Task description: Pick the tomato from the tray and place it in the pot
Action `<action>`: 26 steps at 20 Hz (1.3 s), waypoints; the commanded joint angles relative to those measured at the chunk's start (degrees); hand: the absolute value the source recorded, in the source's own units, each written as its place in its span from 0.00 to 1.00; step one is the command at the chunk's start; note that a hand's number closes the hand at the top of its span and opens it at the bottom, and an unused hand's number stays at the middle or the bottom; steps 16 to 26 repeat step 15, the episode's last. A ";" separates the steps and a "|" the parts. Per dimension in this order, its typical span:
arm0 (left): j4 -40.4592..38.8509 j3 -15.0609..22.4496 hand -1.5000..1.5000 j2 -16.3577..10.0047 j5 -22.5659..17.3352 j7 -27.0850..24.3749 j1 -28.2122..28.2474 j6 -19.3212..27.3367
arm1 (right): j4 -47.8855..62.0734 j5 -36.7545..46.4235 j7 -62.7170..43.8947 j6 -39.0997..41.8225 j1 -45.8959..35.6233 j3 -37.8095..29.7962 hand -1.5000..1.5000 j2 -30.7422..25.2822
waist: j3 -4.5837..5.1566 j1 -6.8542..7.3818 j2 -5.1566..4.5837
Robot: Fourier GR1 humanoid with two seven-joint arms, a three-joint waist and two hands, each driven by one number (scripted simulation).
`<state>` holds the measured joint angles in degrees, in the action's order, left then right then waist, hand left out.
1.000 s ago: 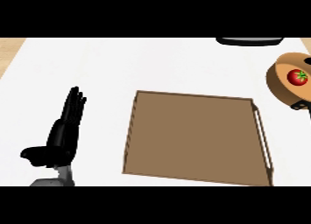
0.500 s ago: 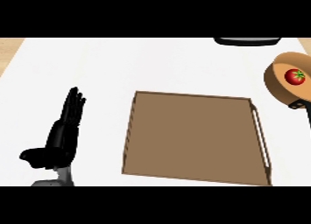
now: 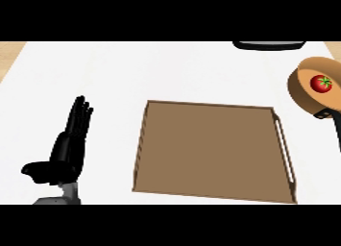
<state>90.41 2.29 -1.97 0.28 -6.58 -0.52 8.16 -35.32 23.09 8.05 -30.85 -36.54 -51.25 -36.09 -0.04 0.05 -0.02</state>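
Top-down view of a white counter (image 3: 130,72). A red tomato (image 3: 322,82) w/ a green stem lies inside the pot (image 3: 304,96), a shallow copper-brown pan at the far right, partly cut off by the right edge. The tomato sits in the pot's upper half, touching only the pot. The pot's black handle (image 3: 339,134) runs down & slightly right toward the viewer.

Center: a brown rectangular tray (image 3: 215,149) w/ a low rim & slot grips on its left & right sides. The tray is well apart from the tomato; the pot is up & to the right of the tray's top right corner, not touching it.

Left of the tray, apart from it: the left hand (image 3: 66,149), black, resting w/ fingers (image 3: 79,115) straight & together, pointing away from the viewer, thumb out to the left. It holds nothing & touches neither tray nor pot. A bit of grey forearm shows below it at the bottom edge.

Top edge, right of center: a dark rounded object (image 3: 268,45), mostly cut off; can't tell what it is.
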 commanded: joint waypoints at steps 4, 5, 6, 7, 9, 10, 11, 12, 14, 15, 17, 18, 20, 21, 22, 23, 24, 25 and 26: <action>3.52 -1.05 0.50 -1.29 -1.59 1.38 2.69 -1.74 | -8.43 -6.72 -1.81 4.06 8.29 1.22 0.00 -1.64 | 0.05 -0.05 0.12; -2.62 -2.51 0.50 -1.36 -1.46 -1.33 -0.40 -1.88 | -11.59 -6.07 -2.76 2.65 10.56 2.56 0.00 0.30 | 0.07 -0.33 0.11; 2.25 1.71 0.50 1.41 2.16 2.47 -0.11 1.90 | -8.67 -8.69 1.92 4.80 12.08 0.12 0.00 -1.12 | 0.02 -0.20 0.08; 0.29 0.67 0.50 0.54 0.74 -0.74 1.72 -0.27 | -5.37 -9.28 2.35 2.95 11.01 -0.74 0.00 -3.32 | 0.01 0.08 -0.02; 1.94 -0.23 0.50 -0.29 -0.33 1.42 0.40 -0.93 | -5.21 -12.16 6.10 1.05 11.37 -2.58 0.00 -1.86 | 0.00 0.09 -0.03; -2.19 -2.31 0.50 -0.74 -0.94 0.32 -2.69 -0.91 | -10.10 -13.19 3.24 2.53 13.08 -2.82 0.00 -1.51 | 0.05 -0.46 0.06; 0.60 1.26 0.50 1.07 1.52 -2.19 3.51 0.11 | -10.49 -12.76 0.28 3.42 14.58 -3.12 0.00 -4.53 | 0.06 -0.33 0.14; -0.45 0.95 0.50 1.87 1.78 1.23 -1.99 1.88 | -11.51 -14.20 3.71 2.01 16.84 -3.57 0.00 -0.95 | 0.04 -0.47 0.09; 0.31 -0.53 0.50 -0.20 -0.08 -0.89 0.65 -1.21 | -12.40 -15.52 1.82 1.00 16.31 -2.47 0.00 -2.64 | 0.05 -0.11 0.07; -1.31 -0.33 0.50 0.12 0.16 -0.40 -0.15 -1.20 | -12.21 -14.98 0.76 -0.14 17.54 -0.98 0.00 -1.92 | 0.05 -0.10 0.05; -1.31 -0.33 0.50 0.12 0.16 -0.40 -0.15 -1.20 | -12.21 -14.98 0.76 -0.14 17.54 -0.98 0.00 -1.92 | 0.05 -0.10 0.05; -1.31 -0.33 0.50 0.12 0.16 -0.40 -0.15 -1.20 | -12.21 -14.98 0.76 -0.14 17.54 -0.98 0.00 -1.92 | 0.05 -0.10 0.05; -1.31 -0.33 0.50 0.12 0.16 -0.40 -0.15 -1.20 | -12.21 -14.98 0.76 -0.14 17.54 -0.98 0.00 -1.92 | 0.05 -0.10 0.05; -1.31 -0.33 0.50 0.12 0.16 -0.40 -0.15 -1.20 | -12.21 -14.98 0.76 -0.14 17.54 -0.98 0.00 -1.92 | 0.05 -0.10 0.05; -1.31 -0.33 0.50 0.12 0.16 -0.40 -0.15 -1.20 | -12.21 -14.98 0.76 -0.14 17.54 -0.98 0.00 -1.92 | 0.05 -0.10 0.05; -1.31 -0.33 0.50 0.12 0.16 -0.40 -0.15 -1.20 | -12.21 -14.98 0.76 -0.14 17.54 -0.98 0.00 -1.92 | 0.05 -0.10 0.05; -1.31 -0.33 0.50 0.12 0.16 -0.40 -0.15 -1.20 | -12.21 -14.98 0.76 -0.14 17.54 -0.98 0.00 -1.92 | 0.05 -0.10 0.05; -1.31 -0.33 0.50 0.12 0.16 -0.40 -0.15 -1.20 | -12.21 -14.98 0.76 -0.14 17.54 -0.98 0.00 -1.92 | 0.05 -0.10 0.05; -1.31 -0.33 0.50 0.12 0.16 -0.40 -0.15 -1.20 | -12.21 -14.98 0.76 -0.14 17.54 -0.98 0.00 -1.92 | 0.05 -0.10 0.05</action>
